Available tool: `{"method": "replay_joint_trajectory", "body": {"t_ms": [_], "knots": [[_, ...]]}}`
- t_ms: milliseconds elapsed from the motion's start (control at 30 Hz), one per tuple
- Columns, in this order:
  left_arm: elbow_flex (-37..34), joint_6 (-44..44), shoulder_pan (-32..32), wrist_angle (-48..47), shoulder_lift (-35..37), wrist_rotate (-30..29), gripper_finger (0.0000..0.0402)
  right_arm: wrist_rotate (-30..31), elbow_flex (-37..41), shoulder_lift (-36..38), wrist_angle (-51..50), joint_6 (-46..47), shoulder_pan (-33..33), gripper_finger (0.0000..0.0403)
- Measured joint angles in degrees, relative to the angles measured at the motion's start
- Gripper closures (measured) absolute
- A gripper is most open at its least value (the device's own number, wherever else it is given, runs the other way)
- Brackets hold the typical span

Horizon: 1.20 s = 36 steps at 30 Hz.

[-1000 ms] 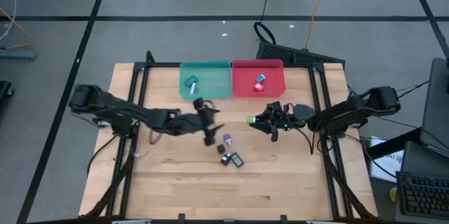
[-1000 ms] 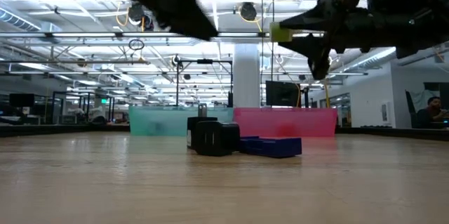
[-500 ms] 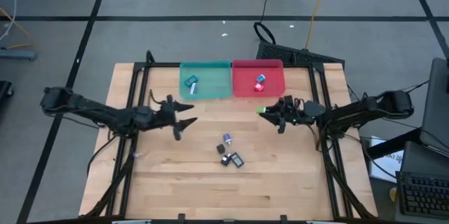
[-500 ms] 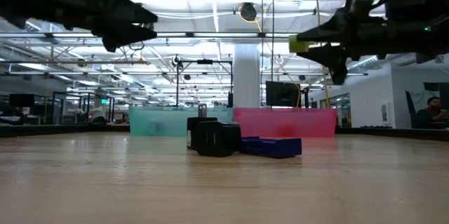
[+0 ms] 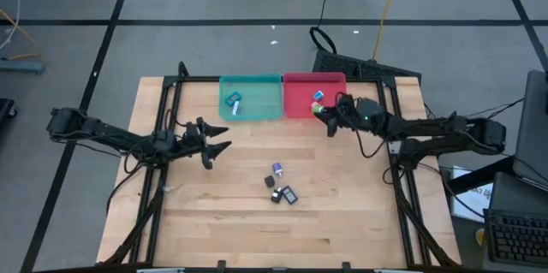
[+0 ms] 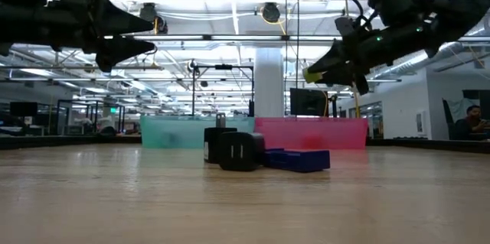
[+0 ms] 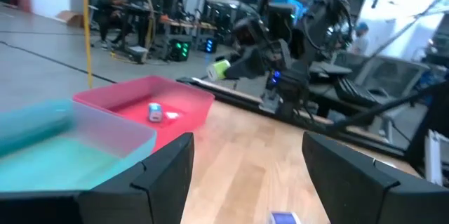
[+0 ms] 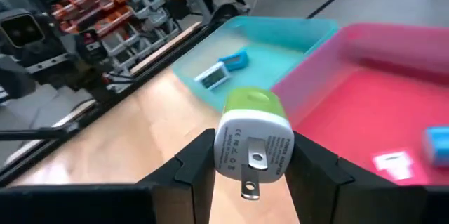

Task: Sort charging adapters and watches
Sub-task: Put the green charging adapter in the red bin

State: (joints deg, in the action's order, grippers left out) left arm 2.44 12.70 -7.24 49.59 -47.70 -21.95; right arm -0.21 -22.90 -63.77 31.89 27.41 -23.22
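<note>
My right gripper is shut on a green-and-white charging adapter and hovers at the near edge of the red tray. That tray holds a light blue adapter and a white-faced one. The teal tray holds a teal watch with a whitish strip. At the table's middle, resting flat on the wood, are a small blue-and-white adapter, two black adapters and a dark blue watch. My left gripper hangs open and empty above the table's left half. My right gripper pinches the green adapter by two opposite side faces, one finger on each side. Its white face with the metal prongs points back at the wrist camera. The fingers come slanting down from the table's right. The adapter is lifted clear.
A black metal frame runs along the table's left and right sides. Bare wood lies between the trays and the four pieces in the middle, and across the near half. Beyond the right edge stand a keyboard and other equipment.
My right gripper carried the green adapter from the table's middle right toward the far edge, to the red tray's near rim, staying shut on it. My left arm drew back from above the middle pieces toward the table's left, its gripper empty. The pieces on the table stayed put.
</note>
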Motion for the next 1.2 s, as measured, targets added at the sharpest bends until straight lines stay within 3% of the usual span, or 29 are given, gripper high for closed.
{"method": "replay_joint_trajectory", "body": {"t_ms": [300,600,1200], "knots": [[0.0,-0.3,0.4,-0.4,0.0,-1.1,0.0133,0.1,-6.9,-0.2,-15.7,-6.1,-9.4,0.0271],[0.0,-1.5,0.5,-1.9,0.0,-1.2,0.0133,0.1,-7.8,-0.9,-22.6,-8.2,-17.8,0.0271],[0.0,-2.0,0.5,-4.4,0.0,-1.1,0.0133,0.1,-7.8,-8.1,-23.6,-10.2,-18.3,0.0271]]}}
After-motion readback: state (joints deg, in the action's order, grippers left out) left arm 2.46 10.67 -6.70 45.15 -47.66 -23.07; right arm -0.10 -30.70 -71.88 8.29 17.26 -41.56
